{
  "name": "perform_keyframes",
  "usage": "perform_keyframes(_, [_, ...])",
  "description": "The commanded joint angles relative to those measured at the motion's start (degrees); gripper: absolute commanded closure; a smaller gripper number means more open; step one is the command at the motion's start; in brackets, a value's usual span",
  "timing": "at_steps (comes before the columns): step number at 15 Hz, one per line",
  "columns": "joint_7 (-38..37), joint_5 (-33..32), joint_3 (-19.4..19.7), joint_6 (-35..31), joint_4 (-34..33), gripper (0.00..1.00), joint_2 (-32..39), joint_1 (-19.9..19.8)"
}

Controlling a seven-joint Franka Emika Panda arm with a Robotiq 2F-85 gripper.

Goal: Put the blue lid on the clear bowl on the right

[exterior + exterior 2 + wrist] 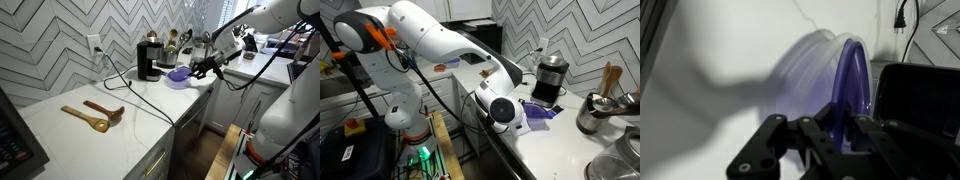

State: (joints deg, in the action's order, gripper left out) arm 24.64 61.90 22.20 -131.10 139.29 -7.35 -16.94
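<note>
The blue lid (848, 85) stands edge-on between my gripper's fingers (836, 128), which are shut on its rim. A faint clear round form, the clear bowl (805, 70), lies right against the lid's far side. In an exterior view the lid (178, 73) sits tilted over the clear bowl (177, 83) on the white counter, with my gripper (194, 70) at its side. In an exterior view the lid (542, 112) shows as a purple patch behind my wrist. The fingers are hidden there.
A black coffee maker (148, 58) stands just beside the bowl, with a cord trailing over the counter. A steel pot (595, 115) and a utensil holder (167, 60) stand behind. Two wooden spoons (90, 116) lie farther along the counter. The counter edge (150, 140) is near.
</note>
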Motion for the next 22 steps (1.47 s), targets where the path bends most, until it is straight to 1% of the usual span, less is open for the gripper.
perform_keyframes(1, [0.79,-0.10,-1.27,-2.50,-0.40,0.93,0.39,-0.47])
perform_keyframes(2, [0.63,-0.32,-1.46,-2.87,-0.51,0.89,0.42,-0.44])
perform_keyframes(3, [0.38,-0.74,-1.69,-3.55,-0.56,0.64,0.52,-0.44])
perform_keyframes(5, [0.23,-1.12,-1.99,-4.39,-0.62,0.62,0.50,-0.41])
perform_keyframes(13, [-0.01,-1.43,-2.68,-4.69,-1.56,0.02,-0.09,-0.25])
perform_keyframes(14, [-0.04,-1.60,-2.75,-4.68,-1.68,0.00,-0.10,-0.26])
perform_keyframes(22, [-0.60,-3.81,-3.33,-4.30,-3.12,0.00,-0.16,-0.14])
